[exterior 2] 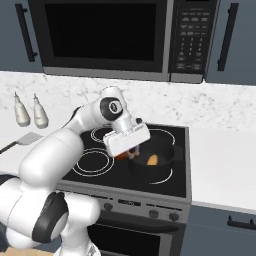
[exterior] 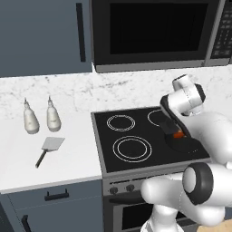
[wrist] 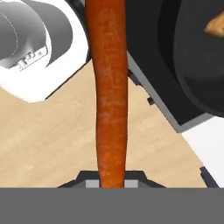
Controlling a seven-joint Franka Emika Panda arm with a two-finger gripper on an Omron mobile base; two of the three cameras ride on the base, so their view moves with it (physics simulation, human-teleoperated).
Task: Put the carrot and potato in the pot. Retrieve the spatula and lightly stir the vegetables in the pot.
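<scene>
From the left, my gripper sits low at the near edge of the pot, with a bit of orange carrot showing in it. From the right, the potato is already in the pot, so I should move a little further over it before I let go. The hand view shows the gripper closed tight on the carrot, which sticks out long, so I judge its tip should point down into the pot.

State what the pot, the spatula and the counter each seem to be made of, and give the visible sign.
The pot: probably dark coated metal, matte black with no glint. The spatula: blade looks like light-grey metal or plastic, flat and pale; handle dark, material unclear. The counter: smooth plain white, with a marbled stone-look wall behind it.
</scene>
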